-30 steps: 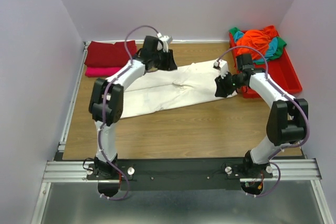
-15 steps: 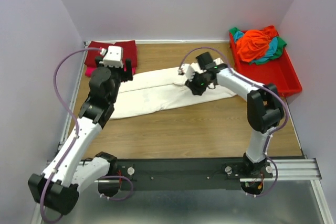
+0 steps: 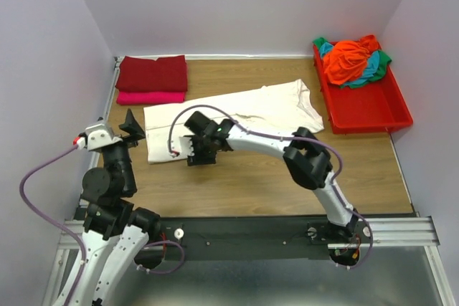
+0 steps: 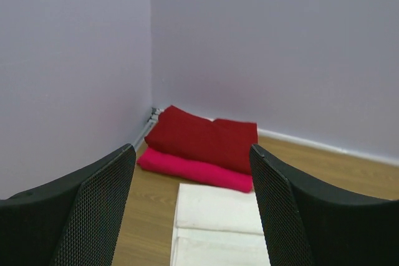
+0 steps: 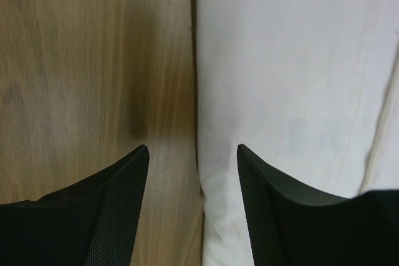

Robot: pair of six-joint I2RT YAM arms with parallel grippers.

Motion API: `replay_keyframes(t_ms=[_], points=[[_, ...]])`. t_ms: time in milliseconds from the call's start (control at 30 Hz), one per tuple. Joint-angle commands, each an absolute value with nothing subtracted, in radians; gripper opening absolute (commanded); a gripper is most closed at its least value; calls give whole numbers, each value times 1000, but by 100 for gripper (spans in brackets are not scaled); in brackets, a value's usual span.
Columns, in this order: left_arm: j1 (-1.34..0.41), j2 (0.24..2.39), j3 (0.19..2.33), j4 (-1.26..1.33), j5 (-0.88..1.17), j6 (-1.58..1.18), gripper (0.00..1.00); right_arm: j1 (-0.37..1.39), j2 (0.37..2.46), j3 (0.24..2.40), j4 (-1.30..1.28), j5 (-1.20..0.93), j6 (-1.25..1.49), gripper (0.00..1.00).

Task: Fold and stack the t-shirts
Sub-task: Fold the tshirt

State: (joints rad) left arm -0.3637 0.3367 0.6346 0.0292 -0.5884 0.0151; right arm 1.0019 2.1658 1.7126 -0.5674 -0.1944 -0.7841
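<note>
the left gripper (image 3: 133,125) stands with its jaws wide apart and nothing between them. its arm is folded back near its base at the table's near left corner, wrist raised, fingers aimed level toward the far left corner. just ahead of and below the fingers lies the left end of the cream-white shirt (image 3: 237,116), apart from them. beyond that, farther ahead, the dark red shirt (image 3: 152,73) sits folded on top of the folded pink shirt (image 3: 150,97), against the far wall.

the right gripper (image 3: 195,154) is also parted, gripping nothing. its arm reaches far across to the left, elbow bent over the middle of the table (image 3: 251,177), wrist turned down over the near edge of the cream-white shirt. well off behind the arm's elbow, at the far right, the red tray (image 3: 373,105) holds a loose heap: an orange shirt (image 3: 348,59) on top, with teal (image 3: 373,69) and green (image 3: 385,55) cloth showing under it.

the left wrist view adds the stack's profile: between the left gripper's (image 4: 192,151) mesh fingers, the dark red shirt (image 4: 206,138) overhangs the pink one (image 4: 193,169) slightly, and the cream-white shirt (image 4: 218,216) shows a layered, folded edge nearer in.

the right wrist view shows what the overhead one hides: the right gripper (image 5: 192,147) straddles the shirt's edge, one finger over bare wood (image 5: 75,60), the other over cream-white cloth (image 5: 287,91). whether the tips touch the cloth cannot be told.
</note>
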Motion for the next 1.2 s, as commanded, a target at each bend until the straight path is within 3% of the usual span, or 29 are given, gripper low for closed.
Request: replay_keyframes(t_ms=[0, 233, 533, 633, 833, 933, 1167], points=[[-362, 267, 604, 75, -695, 11, 81, 1055, 2305, 1891, -552, -104, -750, 66], [-364, 226, 594, 91, -747, 12, 81, 1138, 2470, 2103, -537, -49, -686, 66], [-364, 210, 592, 94, -730, 6, 81, 1186, 2542, 2108, -473, 3, -623, 60], [-364, 203, 592, 94, -730, 6, 81, 1187, 2569, 2108, -445, 69, -603, 52], [-364, 190, 588, 94, -724, 9, 81, 1187, 2583, 2109, -430, 109, -578, 8], [-364, 195, 588, 95, -718, 6, 81, 1196, 2524, 2056, -428, 57, -557, 1], [-364, 204, 588, 94, -704, 3, 81, 1304, 2315, 1762, -419, -170, -623, 1]])
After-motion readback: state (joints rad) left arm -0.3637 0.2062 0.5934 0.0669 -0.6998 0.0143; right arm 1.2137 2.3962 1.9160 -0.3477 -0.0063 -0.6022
